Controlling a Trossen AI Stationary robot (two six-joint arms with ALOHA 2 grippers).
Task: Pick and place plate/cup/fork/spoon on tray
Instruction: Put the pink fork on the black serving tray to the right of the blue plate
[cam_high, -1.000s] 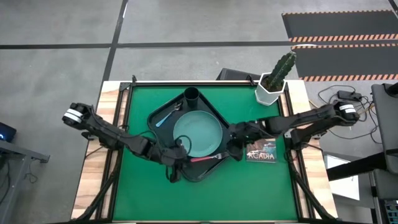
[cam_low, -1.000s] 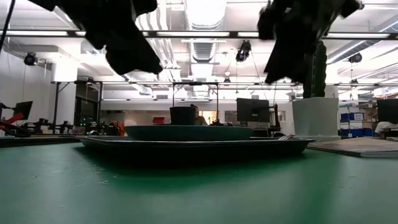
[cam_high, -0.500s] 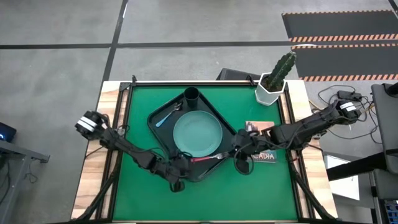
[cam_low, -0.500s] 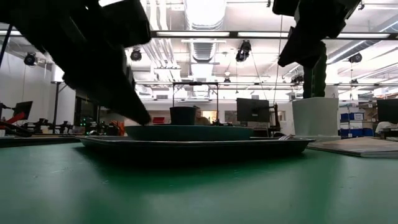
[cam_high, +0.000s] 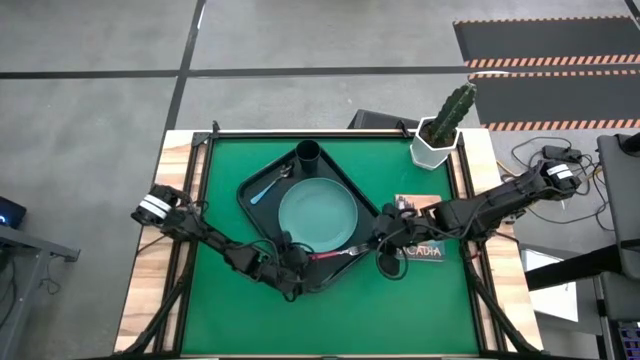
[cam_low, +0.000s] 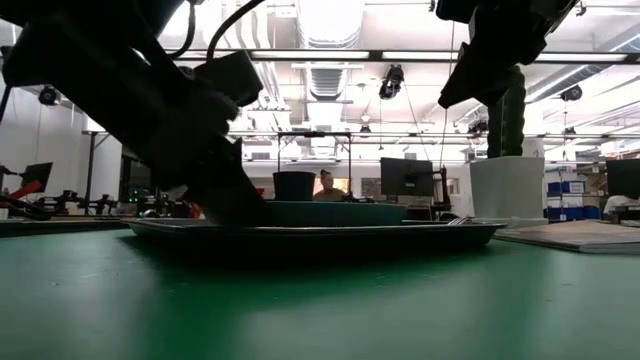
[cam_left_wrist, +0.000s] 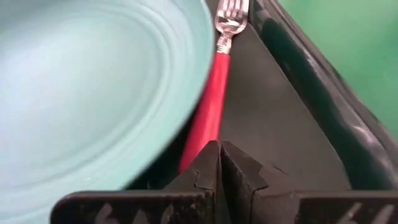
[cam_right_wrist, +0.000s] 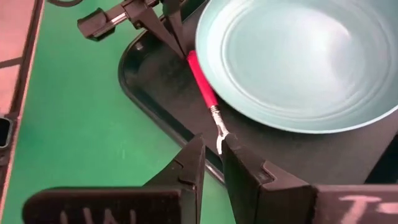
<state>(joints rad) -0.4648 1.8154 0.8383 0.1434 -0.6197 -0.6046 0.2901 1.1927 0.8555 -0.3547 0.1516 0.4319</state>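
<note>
The dark tray (cam_high: 246, 196) lies cornerwise on the green table. On it are the teal plate (cam_high: 318, 213), the dark cup (cam_high: 307, 153) at its far corner, the blue-handled spoon (cam_high: 268, 186) and the red-handled fork (cam_high: 332, 256) along its near right rim. My left gripper (cam_left_wrist: 219, 149) is shut, low on the tray at the fork's handle end. My right gripper (cam_right_wrist: 212, 146) hovers above the fork's silver head (cam_right_wrist: 219, 135), its fingers a narrow gap apart, touching nothing. My left gripper's shut fingertips (cam_left_wrist: 208, 158) stand on the tray floor at the free end of the fork's red handle (cam_left_wrist: 194, 152). The handle end runs in beside and under one fingertip, which hides whether they touch. The fingers slant down from the near left, along the fork. The fork lies flat beside the plate's rim.
A white pot with a cactus (cam_high: 437, 140) stands at the far right corner. A small picture book (cam_high: 420, 250) lies on the table right of the tray, under my right arm. Bare green table lies near and left of the tray.
My left gripper has come almost straight down onto the tray floor at the fork's handle end. My right gripper has risen and drawn back a little toward the table's right near side. The fork lies where it was.
</note>
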